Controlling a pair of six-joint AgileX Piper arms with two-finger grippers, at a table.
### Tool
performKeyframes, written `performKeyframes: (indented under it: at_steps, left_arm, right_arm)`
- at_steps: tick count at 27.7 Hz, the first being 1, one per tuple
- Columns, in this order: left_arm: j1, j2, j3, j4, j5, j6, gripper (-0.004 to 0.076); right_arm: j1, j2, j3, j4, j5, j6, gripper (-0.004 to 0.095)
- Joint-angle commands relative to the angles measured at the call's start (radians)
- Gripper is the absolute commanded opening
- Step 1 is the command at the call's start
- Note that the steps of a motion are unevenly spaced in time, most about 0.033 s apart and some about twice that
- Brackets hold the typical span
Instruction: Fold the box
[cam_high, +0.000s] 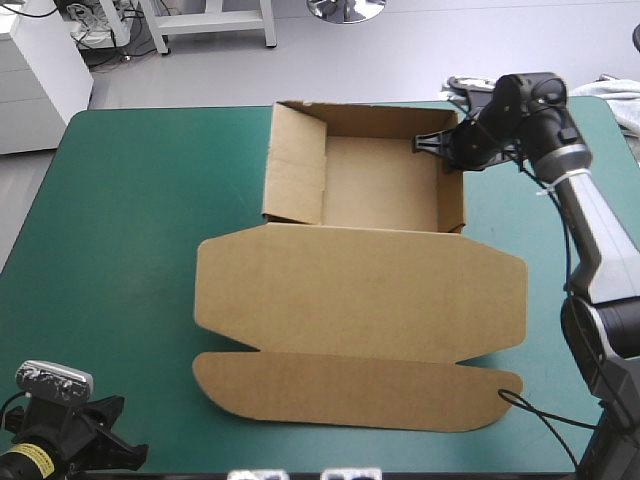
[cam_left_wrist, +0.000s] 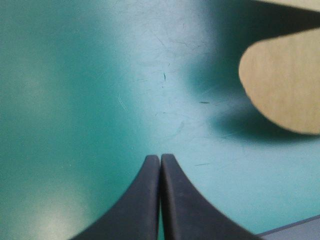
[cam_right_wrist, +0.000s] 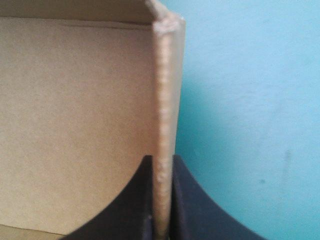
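Box (cam_high: 360, 290), one, lid open; right pincer (cam_right_wrist: 162, 161) grips its wall

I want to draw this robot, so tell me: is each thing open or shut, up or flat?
box: an open tray, walls raised.
lid: folded open, held up off the teal-green cover.
front flap: open too, not tucked.
left end effector: shut, empty, over the cover beside the front flap's corner.
right end effector: shut on the box, clamping its right wall.
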Motion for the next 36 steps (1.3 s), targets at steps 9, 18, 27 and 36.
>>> performKeyframes:
  at_steps: [9,18,27,36]
  left_arm:
    - [-0.005,0.014,-0.023,0.000,-0.057,-0.002,-0.0010]
    - [-0.005,0.014,-0.023,0.012,-0.059,-0.002,-0.0010]
    - [-0.005,0.014,-0.023,0.012,-0.078,-0.005,-0.0010]
    - [-0.005,0.014,-0.023,0.012,-0.078,-0.003,-0.0010]
  right_arm:
    - [-0.374,-0.173,-0.004,-0.027,0.015,-0.085,-0.0019]
    - [-0.663,-0.212,0.195,-0.027,0.015,-0.186,-0.0019]
    - [-0.792,-0.178,0.330,-0.059,-0.038,-0.196,-0.0019]
    - [-0.792,-0.108,0.335,-0.121,-0.028,-0.184,0.0004]
